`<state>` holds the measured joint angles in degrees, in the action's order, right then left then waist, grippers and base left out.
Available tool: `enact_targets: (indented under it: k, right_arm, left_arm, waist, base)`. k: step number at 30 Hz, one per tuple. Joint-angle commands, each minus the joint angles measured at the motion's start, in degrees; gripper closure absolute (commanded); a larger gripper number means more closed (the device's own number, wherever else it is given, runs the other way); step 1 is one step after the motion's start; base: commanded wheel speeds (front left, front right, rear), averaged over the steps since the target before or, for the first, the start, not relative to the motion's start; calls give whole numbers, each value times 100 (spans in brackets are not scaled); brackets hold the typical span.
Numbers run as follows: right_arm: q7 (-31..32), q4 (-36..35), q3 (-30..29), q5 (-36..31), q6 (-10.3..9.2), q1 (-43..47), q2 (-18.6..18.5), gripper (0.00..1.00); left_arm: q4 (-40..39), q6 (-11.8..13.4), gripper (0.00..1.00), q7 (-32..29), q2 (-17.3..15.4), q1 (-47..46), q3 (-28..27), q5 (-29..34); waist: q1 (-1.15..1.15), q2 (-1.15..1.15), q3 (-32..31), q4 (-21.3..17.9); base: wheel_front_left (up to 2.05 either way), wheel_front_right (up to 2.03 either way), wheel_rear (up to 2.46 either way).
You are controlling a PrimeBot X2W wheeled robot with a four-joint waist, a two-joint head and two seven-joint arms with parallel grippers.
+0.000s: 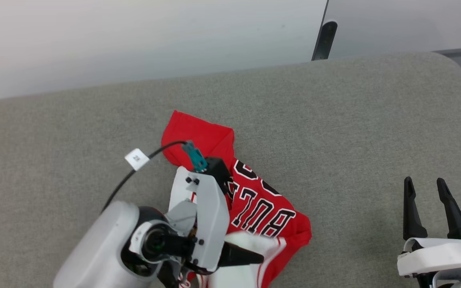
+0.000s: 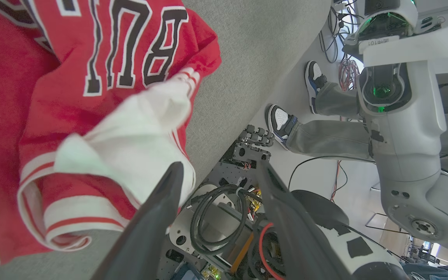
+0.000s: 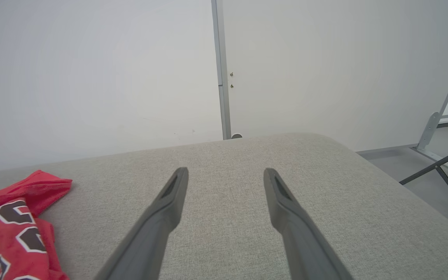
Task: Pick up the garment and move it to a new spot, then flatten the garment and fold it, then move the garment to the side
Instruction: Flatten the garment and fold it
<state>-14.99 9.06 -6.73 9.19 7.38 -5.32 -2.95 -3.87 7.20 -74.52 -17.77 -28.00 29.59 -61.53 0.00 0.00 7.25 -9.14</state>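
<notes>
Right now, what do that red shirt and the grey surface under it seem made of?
The garment looks like soft, matte knit cloth: it crumples into loose folds. The grey surface looks like woven upholstery fabric, matte, with a fine flecked weave.

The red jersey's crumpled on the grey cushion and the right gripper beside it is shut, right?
Not shut: the right gripper is open, fingers apart over bare cushion, as the right wrist view shows. The jersey does lie crumpled on the grey cushion beside it.
</notes>
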Motion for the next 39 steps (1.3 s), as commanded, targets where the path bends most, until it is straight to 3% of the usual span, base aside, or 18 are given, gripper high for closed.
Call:
enact_targets:
  k: [1, 4, 9, 19, 27, 39]
  right_arm:
    - [-29, 20, 6, -4, 21, 47, 9, 0]
    - [-29, 32, 16, -19, 21, 92, 10, 0]
    - [-29, -10, 33, -84, 21, 108, 9, 0]
    - [-21, -134, 65, -222, 21, 185, 9, 0]
    - [-19, -300, 103, -245, 21, 216, 9, 0]
    - [-19, -343, 75, -164, 21, 181, 9, 0]
  left_arm:
    - [-27, -32, 0, 31, -39, -65, -60, -4]
    - [-66, -93, 0, 129, -100, -133, -145, 62]
    - [74, -563, 0, 905, -387, -270, -295, 658]
    - [1366, -1279, 0, 2056, -593, -359, -251, 1222]
    - [2522, -1426, 0, 2544, -698, -603, -133, 1352]
    - [3679, -1475, 0, 2651, -667, -878, 190, 1336]
  waist:
    - [0, 0, -77, -1]
    - [0, 0, -130, 2]
    - [0, 0, -250, -35]
    - [0, 0, -311, -214]
    - [0, 0, -176, -411]
    - [0, 0, -32, -457]
  base:
    - [0, 0, 0]
    - [0, 0, 0]
    - [0, 0, 0]
    - [0, 0, 0]
    - [0, 0, 0]
    - [0, 0, 0]
